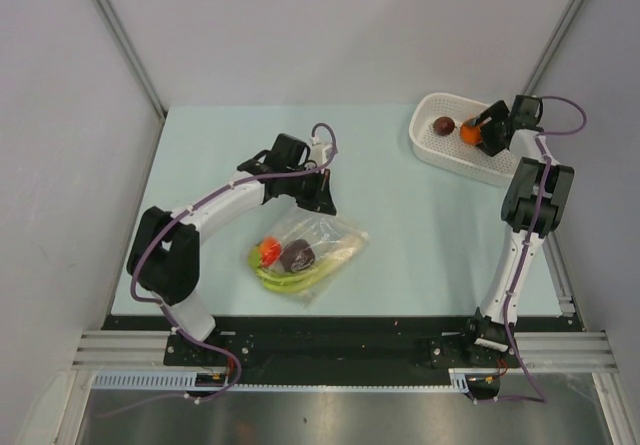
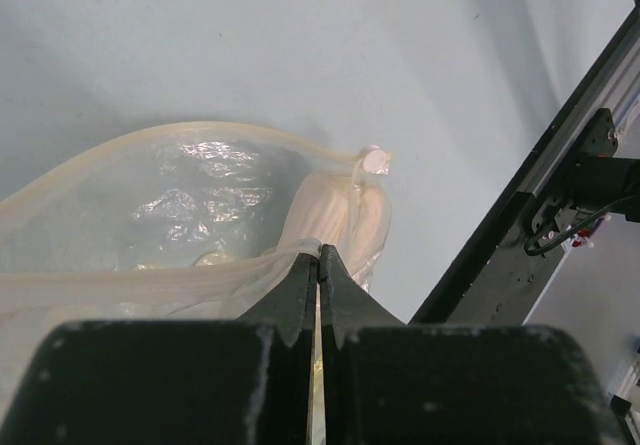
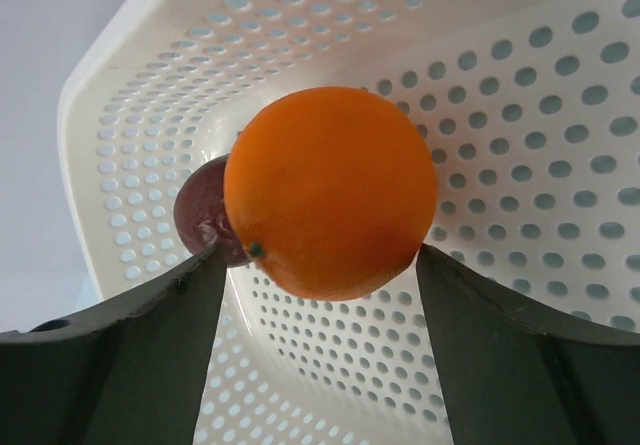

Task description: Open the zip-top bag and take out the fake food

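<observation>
The zip-top bag (image 1: 318, 250) lies on the table near the front, clear and crinkly, with its mouth gaping. Inside are a red tomato (image 1: 267, 252), a dark lump (image 1: 297, 256), green stalks (image 1: 290, 283) and a pale beige piece (image 1: 345, 252). My left gripper (image 1: 320, 201) is shut on the bag's upper zip edge (image 2: 180, 290); the beige piece (image 2: 335, 215) shows beyond its tips (image 2: 320, 255). My right gripper (image 1: 488, 131) hangs over the white basket (image 1: 485, 168), jaws wide. The orange ball (image 3: 330, 190) sits just past the fingertips, beside the second dark lump (image 3: 196, 211).
The basket (image 3: 120, 75) stands at the table's back right corner. The black rail along the table's front edge (image 2: 520, 245) is close to the bag. Grey walls close in the left, back and right sides.
</observation>
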Robot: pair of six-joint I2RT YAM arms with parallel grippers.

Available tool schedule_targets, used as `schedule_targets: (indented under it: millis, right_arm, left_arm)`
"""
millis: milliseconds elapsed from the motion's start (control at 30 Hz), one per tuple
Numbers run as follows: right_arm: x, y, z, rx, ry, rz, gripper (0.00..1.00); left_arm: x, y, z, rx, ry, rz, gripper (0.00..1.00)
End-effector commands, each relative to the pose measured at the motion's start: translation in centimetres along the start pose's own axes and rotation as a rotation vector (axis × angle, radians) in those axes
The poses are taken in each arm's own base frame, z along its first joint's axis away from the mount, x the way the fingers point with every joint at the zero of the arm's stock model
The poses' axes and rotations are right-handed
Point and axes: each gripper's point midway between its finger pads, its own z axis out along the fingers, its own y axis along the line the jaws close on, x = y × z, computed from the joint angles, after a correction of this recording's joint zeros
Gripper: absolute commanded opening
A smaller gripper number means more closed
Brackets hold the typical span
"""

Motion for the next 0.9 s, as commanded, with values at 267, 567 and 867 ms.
schedule_targets:
  millis: [267,567,867]
  right_arm:
    - [-1.1,4.3,-5.5,0.043,-0.002,-0.084,0.90]
    - [8.6,11.1,-13.1,-0.117,0.108,-0.165,0.88]
    - [28.0,14.5,-19.3,-0.240,0.478,-0.486,0.81]
  left_arm:
    - [-0.9,-2.2,-3.3,0.025,-0.101,0.019,0.00]
    - [-0.1,-3.3,-5.5,0.018,-0.152,0.020,0.00]
    - [-0.5,-3.6,-6.9,-0.008,-0.204,0.024,0.00]
